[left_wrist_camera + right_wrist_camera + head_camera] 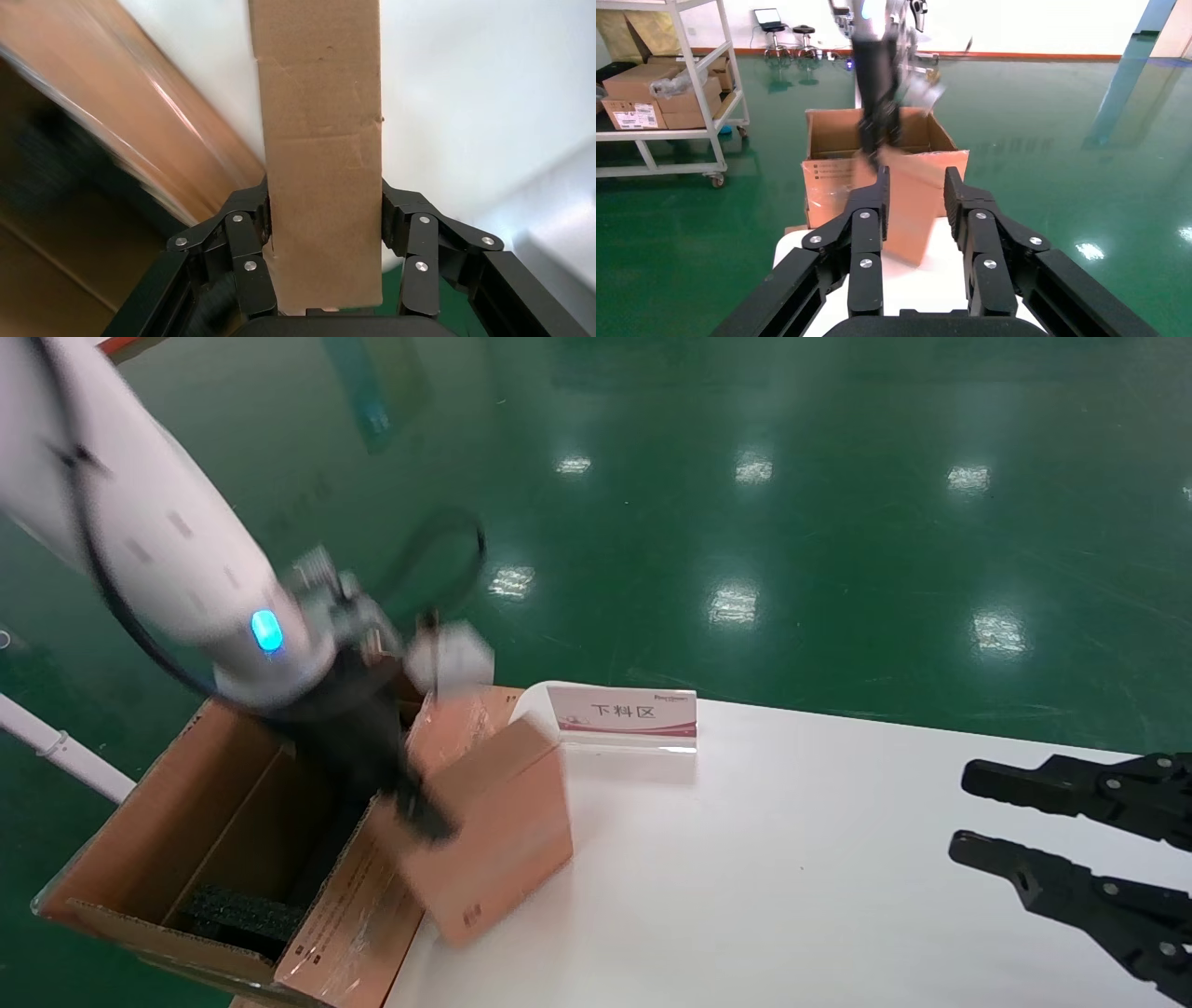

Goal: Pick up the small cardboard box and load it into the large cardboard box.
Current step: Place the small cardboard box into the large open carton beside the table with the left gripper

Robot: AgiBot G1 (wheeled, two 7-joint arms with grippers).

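The left gripper [325, 217] clamps the small cardboard box [494, 826], tilted above the table's [792, 859] left edge, against the large cardboard box's [168, 803] taped flap. The right gripper [959, 817] hangs open over the table's right side.

The left arm is extended forward and downward, its tool [325, 228] closed, with both fingers [247, 242] pressed against a held carton. The right tool [1015, 831] is held idle at the right, jaws parted.
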